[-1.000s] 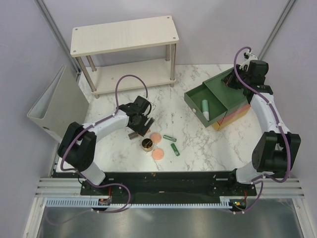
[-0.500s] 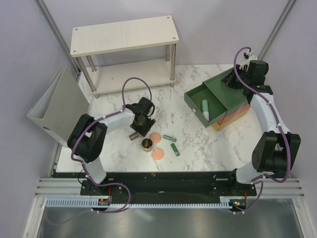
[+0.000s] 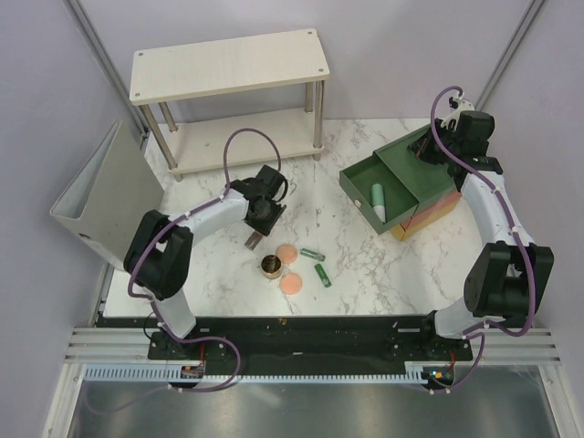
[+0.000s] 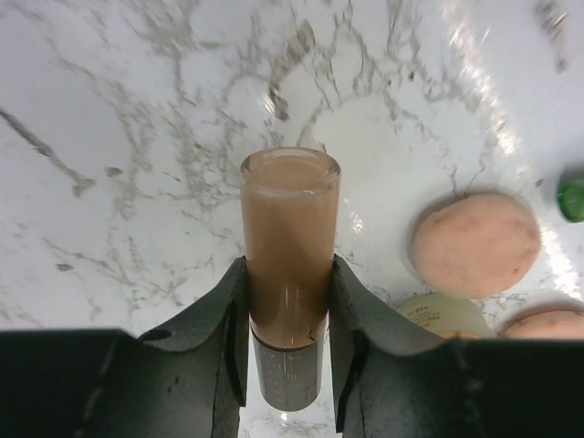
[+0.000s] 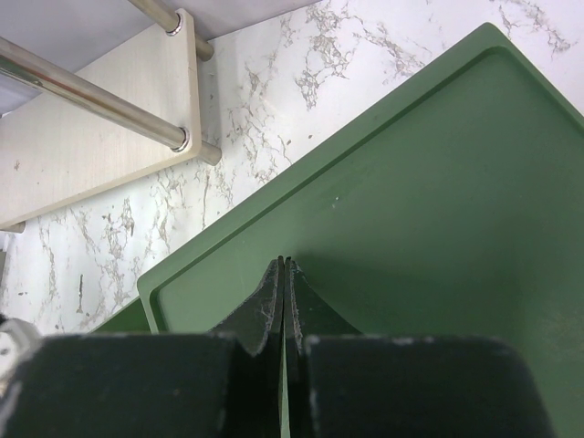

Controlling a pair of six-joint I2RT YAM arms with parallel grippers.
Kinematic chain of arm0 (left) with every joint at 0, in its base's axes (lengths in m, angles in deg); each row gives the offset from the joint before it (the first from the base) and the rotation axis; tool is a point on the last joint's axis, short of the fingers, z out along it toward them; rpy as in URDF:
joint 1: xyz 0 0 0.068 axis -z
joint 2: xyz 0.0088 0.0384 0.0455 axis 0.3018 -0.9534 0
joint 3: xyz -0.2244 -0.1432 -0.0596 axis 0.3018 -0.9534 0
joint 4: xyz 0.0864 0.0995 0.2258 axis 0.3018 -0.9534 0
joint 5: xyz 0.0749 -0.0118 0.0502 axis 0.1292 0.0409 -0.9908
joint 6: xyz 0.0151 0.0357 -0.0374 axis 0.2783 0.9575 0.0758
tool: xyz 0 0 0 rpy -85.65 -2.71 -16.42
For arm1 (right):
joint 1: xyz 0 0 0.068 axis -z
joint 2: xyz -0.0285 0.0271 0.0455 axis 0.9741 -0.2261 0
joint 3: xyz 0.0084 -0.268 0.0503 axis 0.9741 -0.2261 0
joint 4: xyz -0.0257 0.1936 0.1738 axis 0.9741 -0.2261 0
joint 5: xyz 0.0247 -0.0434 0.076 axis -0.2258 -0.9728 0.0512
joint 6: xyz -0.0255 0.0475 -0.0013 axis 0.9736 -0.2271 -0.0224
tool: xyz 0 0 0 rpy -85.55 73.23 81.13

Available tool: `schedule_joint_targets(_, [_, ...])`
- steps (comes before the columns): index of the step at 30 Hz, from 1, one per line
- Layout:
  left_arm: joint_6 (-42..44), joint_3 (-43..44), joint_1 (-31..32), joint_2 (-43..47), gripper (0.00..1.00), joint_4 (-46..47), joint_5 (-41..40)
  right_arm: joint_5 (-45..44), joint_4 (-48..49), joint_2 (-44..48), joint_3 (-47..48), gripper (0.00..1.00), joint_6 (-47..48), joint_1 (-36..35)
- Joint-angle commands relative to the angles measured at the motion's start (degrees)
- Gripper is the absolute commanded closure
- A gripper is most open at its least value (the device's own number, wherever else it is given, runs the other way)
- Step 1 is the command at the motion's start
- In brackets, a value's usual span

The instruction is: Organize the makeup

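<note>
Beige-brown with a grey metal base, the small cosmetic tube [image 4: 289, 228] is what your left fingers [image 4: 219, 319] have hold of. They are closed to just its width and clamp it around its middle, so its beige end juts out on one side and could enter a compartment first. That grip hangs over the white marble counter [image 3: 365, 274], up and left of the loose items: a dark gold-rimmed round jar [image 3: 270, 265], two peach-pink discs [image 3: 286, 253] and two short dark green tubes [image 3: 313, 254], all lying near one another. A mint-green tube [image 3: 378, 201] already lies in the pulled-out green drawer [image 3: 359, 199] of the green, red and yellow box, well apart to the right, and that looks like the destination. Your right fingers [image 5: 269, 301] are pressed together on nothing above the box's green top, probably parked there or steadying it; whether they touch it I cannot tell.
</note>
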Motion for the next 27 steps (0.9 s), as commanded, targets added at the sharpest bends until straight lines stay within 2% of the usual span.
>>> schedule_joint_targets(1, [-3.2, 10.83, -0.28, 8.17, 0.98, -1.04, -1.1, -2.1, -16.46, -4.28, -4.84, 1.0, 1.86, -0.84])
schedule_joint_targets(6, [-9.69, 20.24, -0.28, 10.46, 0.98, -0.34, 8.82, -2.02, -16.46, -4.37, -4.93, 1.0, 1.86, -0.75])
schedule_joint_targets(8, [-14.26, 23.94, -0.28, 10.11, 0.98, 1.06, 15.67, -1.84, -16.46, -4.37, -5.1, 1.0, 1.77, -0.84])
schedule_joint_targets(12, [-26.2, 24.05, -0.45, 9.76, 0.98, 11.24, 27.19, -1.93, -16.29, -4.28, -5.28, 1.0, 1.77, -0.84])
schedule_joint_targets(16, [-45.33, 20.71, -0.45, 7.66, 0.98, 30.63, 36.94, -1.93, -16.29, -4.19, -5.54, 1.0, 1.86, -0.84])
schedule_joint_targets(18, [-51.85, 21.48, -0.01, 5.55, 0.98, 34.45, 39.32, -1.84, -16.2, -4.02, -5.81, 1.0, 1.86, -0.84])
schedule_joint_targets(22, [-57.06, 26.22, 2.61, -1.03, 0.98, 39.82, 41.44, -1.75, -16.2, -3.93, -5.98, 1.0, 1.77, -0.84])
schedule_joint_targets(27, [-59.18, 33.7, 5.52, -7.02, 0.98, 41.06, 42.32, -1.49, -16.2, -4.1, -5.72, 1.0, 1.6, -0.84])
